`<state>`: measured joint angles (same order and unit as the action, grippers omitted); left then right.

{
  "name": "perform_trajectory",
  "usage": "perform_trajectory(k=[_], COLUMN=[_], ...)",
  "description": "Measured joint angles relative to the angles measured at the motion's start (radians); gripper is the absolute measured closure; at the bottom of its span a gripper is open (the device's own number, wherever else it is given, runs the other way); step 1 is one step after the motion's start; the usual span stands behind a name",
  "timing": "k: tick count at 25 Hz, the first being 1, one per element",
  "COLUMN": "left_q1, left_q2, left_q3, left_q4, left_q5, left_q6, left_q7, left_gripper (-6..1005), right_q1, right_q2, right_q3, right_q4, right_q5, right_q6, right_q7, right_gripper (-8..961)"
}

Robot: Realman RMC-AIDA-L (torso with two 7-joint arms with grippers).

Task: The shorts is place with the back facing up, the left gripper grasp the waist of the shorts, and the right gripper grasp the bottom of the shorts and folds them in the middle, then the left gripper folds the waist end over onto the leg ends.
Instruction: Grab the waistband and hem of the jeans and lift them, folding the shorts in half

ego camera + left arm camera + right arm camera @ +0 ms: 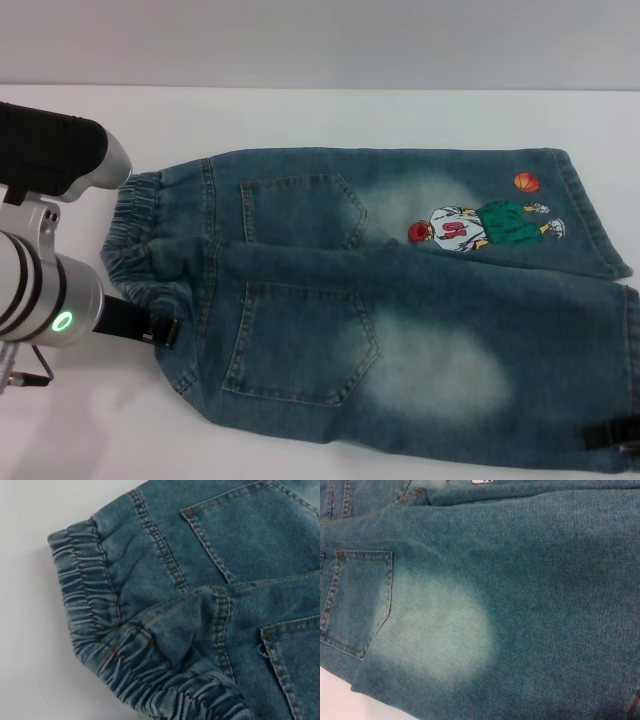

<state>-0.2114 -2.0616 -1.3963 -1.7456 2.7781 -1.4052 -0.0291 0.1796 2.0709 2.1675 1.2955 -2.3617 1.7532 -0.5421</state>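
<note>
One pair of denim shorts was recorded, laid flat on one white counter. Two back pockets were counted on the shorts, along with one elastic waistband and two legs. Two faded patches were noted, one on each leg. One printed cartoon figure and one printed basketball were listed on the far leg. Two robot arms were counted: one left pincer was logged at the waist end, and one right pincer at the leg end, of which only a dark part was seen.
</note>
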Motion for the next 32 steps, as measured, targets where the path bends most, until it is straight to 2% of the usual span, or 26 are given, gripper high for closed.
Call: perform_trajectory(k=[5,13,32], left_q1=[0.001,0.005,-0.002], left_q2=[0.0,0.0,0.0], left_q3=[0.002,0.002,0.003], left_q4=[-0.003,-0.014,-0.014], left_q5=[-0.001,-0.002,-0.002], left_q6=[0.0,-0.006,-0.014], left_q7=[0.0,-0.005,-0.006], left_gripper=[809,808,809], right_q1=[-0.001,-0.044,-0.055], right_q2=[0.0,0.0,0.002], right_q3=[0.002,0.011,0.0], right_q4=[-0.006,0.074,0.053], right_q5=[0.016,0.013,0.012], right_q6=[0.022,0.053,0.046], right_q7=[0.004,0.031,0.024], right_gripper=[332,333,337])
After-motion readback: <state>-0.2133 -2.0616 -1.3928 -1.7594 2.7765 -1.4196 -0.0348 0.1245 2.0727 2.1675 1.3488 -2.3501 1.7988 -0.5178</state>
